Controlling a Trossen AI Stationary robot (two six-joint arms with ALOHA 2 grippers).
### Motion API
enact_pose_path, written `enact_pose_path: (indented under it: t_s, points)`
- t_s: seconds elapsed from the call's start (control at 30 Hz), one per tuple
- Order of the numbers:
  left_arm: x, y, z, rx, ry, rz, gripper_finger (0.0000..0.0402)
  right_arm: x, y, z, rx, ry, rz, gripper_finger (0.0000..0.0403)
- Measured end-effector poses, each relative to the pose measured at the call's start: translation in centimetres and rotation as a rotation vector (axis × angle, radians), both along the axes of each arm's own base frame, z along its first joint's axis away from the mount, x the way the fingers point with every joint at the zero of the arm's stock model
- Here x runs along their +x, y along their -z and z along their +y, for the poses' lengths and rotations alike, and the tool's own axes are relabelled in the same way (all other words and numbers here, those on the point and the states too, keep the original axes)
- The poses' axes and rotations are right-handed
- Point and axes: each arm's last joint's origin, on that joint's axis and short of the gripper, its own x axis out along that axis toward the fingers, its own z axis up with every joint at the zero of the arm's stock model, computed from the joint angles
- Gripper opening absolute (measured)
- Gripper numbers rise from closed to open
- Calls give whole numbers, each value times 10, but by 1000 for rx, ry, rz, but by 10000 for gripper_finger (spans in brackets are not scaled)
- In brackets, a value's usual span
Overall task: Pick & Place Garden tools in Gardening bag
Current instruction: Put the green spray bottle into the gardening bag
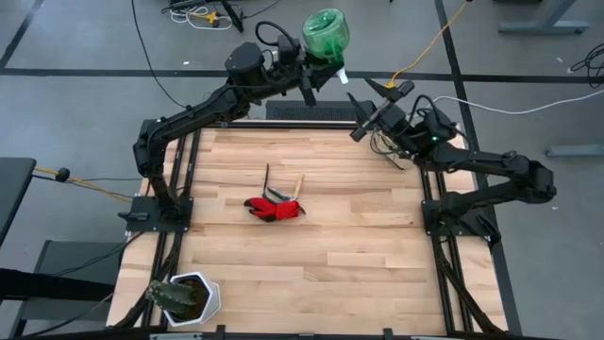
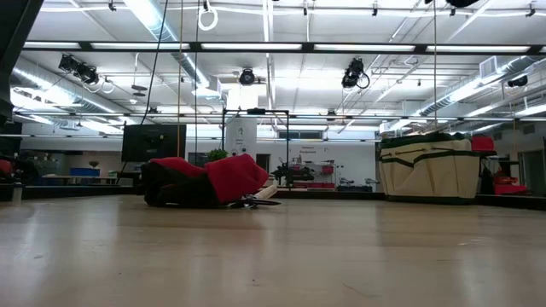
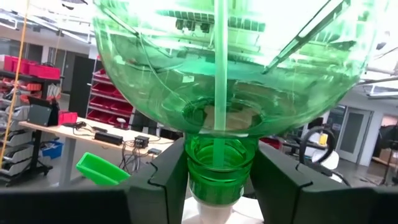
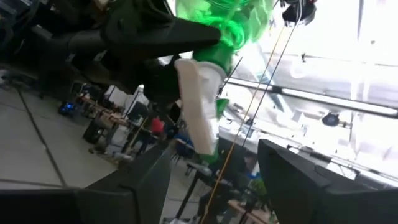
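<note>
A white pot (image 1: 193,296) stands at the near left corner of the pale wooden table (image 1: 359,246), with grey floor and cables around it. At mid-table the red glove (image 1: 274,209) lies over slim hand tools (image 1: 283,189) whose handles point away. Past the far edge, the left gripper (image 1: 316,68) clamps the translucent green watering vessel (image 1: 326,33) by its neck, bulb up, while the right gripper (image 1: 363,115) stands wide apart just beside its white nozzle (image 4: 199,106).

Two black arms (image 1: 189,118) with round joints, thin cables, and flat dark fingers (image 3: 168,180); screws too small to see.

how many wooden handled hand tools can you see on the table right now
1 shows: one pale-handled tool, sticking out from the red glove mid-table. More may be hidden under the glove.
</note>
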Motion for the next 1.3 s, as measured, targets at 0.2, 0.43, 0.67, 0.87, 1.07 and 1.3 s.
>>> enact_pose_path:
  t_s: [0.2,0.43,0.67,0.87,1.07,1.3]
  points:
    - [-1,-2,0,8,-2,-21,155,13,3,-1,-35,7,-61,239]
    - [-1,-2,0,0,2,-25,155,24,8,-3,-58,-4,-117,239]
    - [-1,-2,-1,-13,10,-31,154,25,7,-3,-83,-25,-150,239]
    - [0,-3,-3,-11,22,-30,156,26,4,-2,-94,-42,-148,239]
    - [0,-3,-3,-11,24,-30,154,31,-9,-4,-95,-39,-152,239]
    - [0,-3,-3,-14,25,-31,155,47,-12,-11,-78,-4,-122,239]
